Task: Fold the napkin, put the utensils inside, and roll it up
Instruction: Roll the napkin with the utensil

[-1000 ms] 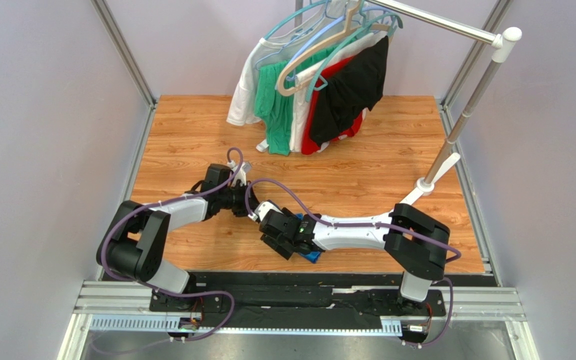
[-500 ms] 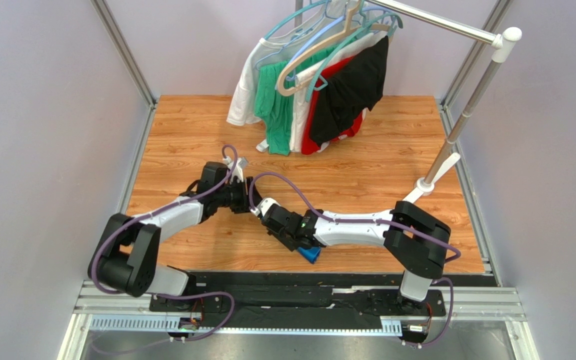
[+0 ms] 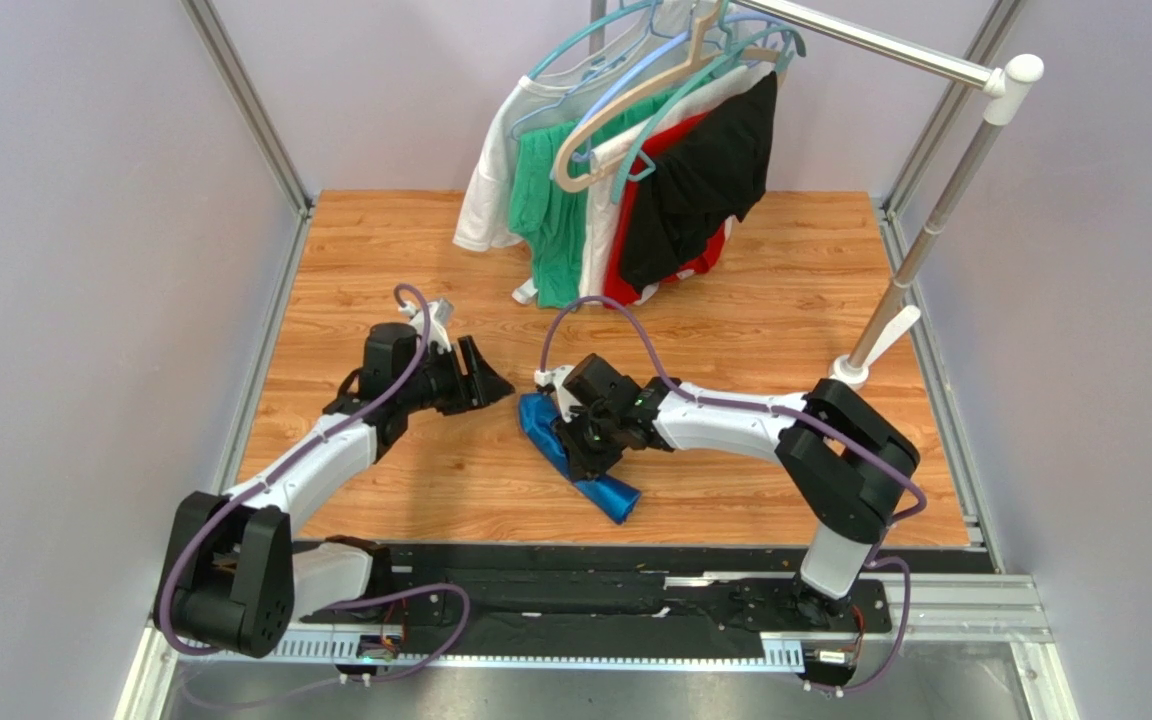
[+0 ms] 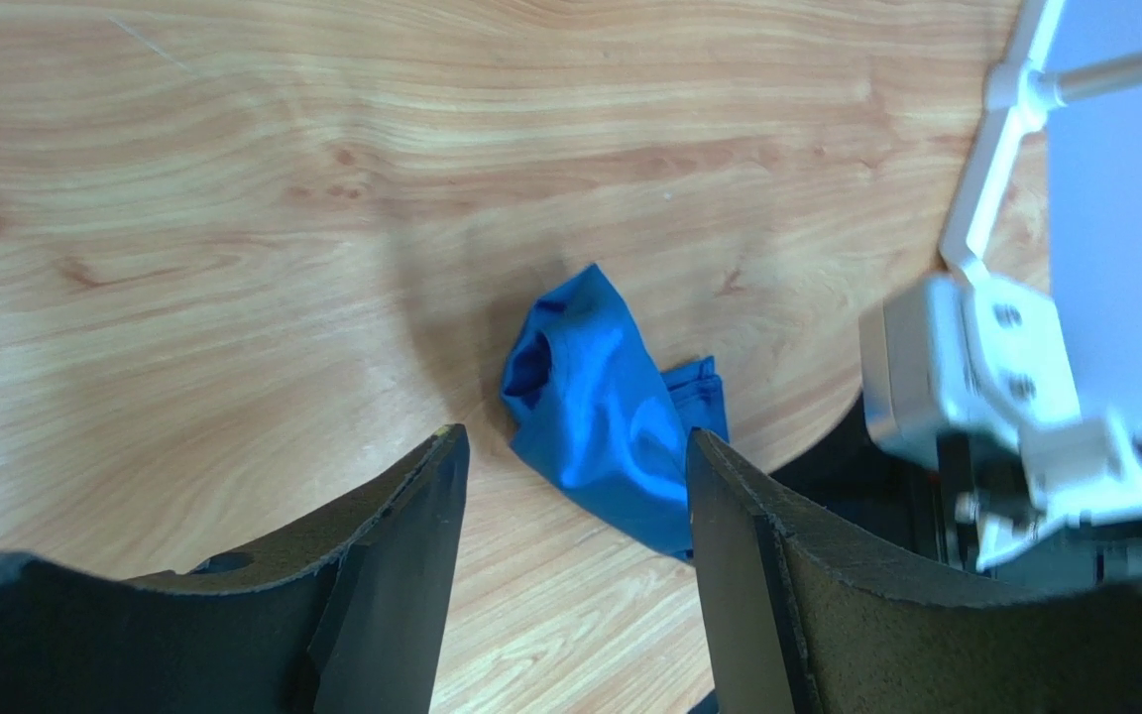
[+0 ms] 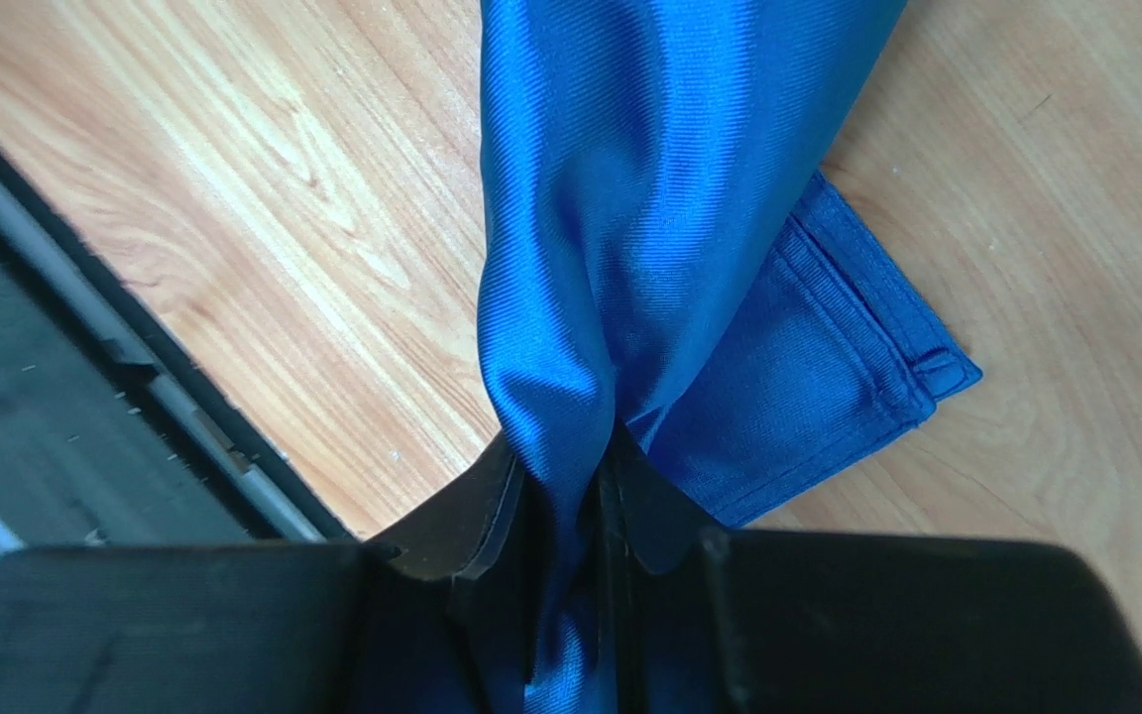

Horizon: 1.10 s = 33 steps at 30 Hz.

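On the left, nothing held in the left gripper (image 4: 574, 446), jaws spread, the napkin (image 4: 592, 402) lying just ahead of the tips on the table (image 4: 160, 223), untouched, its long axis slanting toward the right-hand finger. Further right, clamped in the right gripper (image 5: 562, 469), a gathered ridge of the cloth, the bunched length running straight out ahead of the jaws. Probably best opened along that axis, with the left arm nearer the free end.

Shiny cloth napkin (image 5: 652, 194) (matt wood-grain table (image 3: 387, 255))
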### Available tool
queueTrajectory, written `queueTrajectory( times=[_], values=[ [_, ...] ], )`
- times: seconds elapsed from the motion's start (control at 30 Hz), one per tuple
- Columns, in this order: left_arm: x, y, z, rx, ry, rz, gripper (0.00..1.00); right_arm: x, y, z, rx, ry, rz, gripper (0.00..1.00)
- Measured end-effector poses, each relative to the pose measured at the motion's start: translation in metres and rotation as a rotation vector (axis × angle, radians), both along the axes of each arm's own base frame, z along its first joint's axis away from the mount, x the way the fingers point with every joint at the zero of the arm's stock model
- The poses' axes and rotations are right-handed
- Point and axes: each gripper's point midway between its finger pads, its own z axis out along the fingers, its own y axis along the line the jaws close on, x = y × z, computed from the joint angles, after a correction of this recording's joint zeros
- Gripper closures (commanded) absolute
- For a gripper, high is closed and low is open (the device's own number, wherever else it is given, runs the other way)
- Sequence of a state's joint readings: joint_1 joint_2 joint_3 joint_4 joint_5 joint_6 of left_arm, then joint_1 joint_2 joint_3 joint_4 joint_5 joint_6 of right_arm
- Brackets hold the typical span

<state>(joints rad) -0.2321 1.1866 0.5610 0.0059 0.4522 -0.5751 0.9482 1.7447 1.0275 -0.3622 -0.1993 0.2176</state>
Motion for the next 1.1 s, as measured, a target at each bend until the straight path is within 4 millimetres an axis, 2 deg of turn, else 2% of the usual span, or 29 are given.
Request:
queueTrajectory(
  times=[0.3,0.67,1.1],
  values=[
    [-0.02,-0.015,-0.018,-0.106,0.012,-0.078,0.35,-0.002,-0.004,0.004,0.162,0.185,0.004,0.86],
    [-0.012,-0.028,-0.031,-0.173,0.024,-0.118,0.34,-0.002,-0.005,0.005,0.318,0.358,0.034,0.88],
    [-0.012,-0.036,-0.06,-0.174,0.08,-0.139,0.34,0.002,-0.009,0.004,0.377,0.427,0.037,0.88]
  ],
)
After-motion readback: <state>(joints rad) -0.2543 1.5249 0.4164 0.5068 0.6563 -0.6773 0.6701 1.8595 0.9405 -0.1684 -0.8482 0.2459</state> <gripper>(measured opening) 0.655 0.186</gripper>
